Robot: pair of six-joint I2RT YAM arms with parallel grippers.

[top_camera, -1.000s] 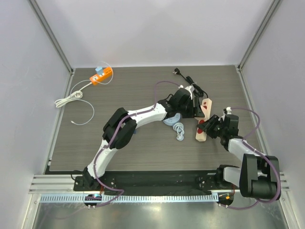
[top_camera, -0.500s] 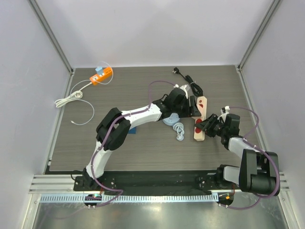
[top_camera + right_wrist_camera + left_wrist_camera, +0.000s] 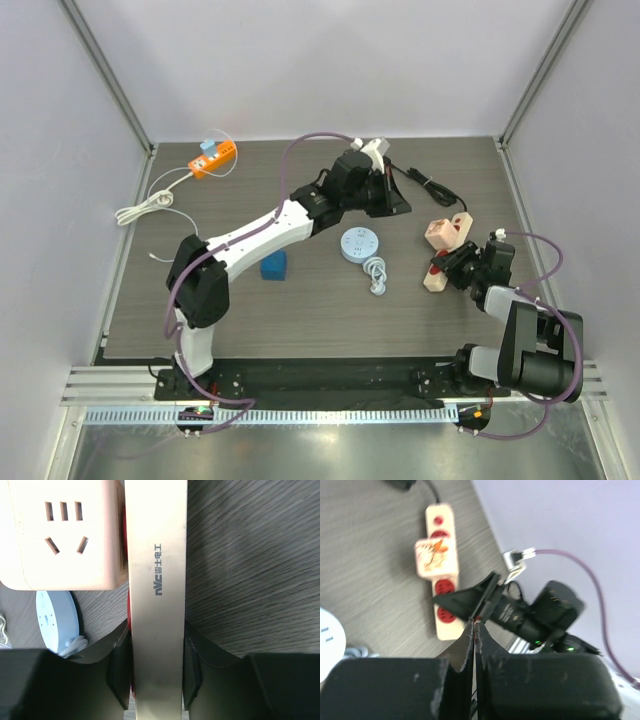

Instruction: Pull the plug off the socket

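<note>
**Pink plastic cube plug (image 3: 445, 232) still seated; left gripper (image 3: 398, 203) empty**

Top view: I count one such plug, sitting on one cream power strip with red outlets (image 3: 433, 281) toward its far end, and one black cord (image 3: 425, 183). The right gripper (image 3: 449, 266) holds the strip's near end. The left hovers apart, beyond the cube.

Left wrist: my fingers (image 3: 461, 649) are pressed together on nothing.

Right wrist: fingers (image 3: 119, 670) clamp across the strip. I judge the cube rigid, light and slick, so I'd pinch its flat sides low and pull straight off.

Power strip (image 3: 444, 587) blurred; cord (image 3: 433, 493) cut off.
</note>
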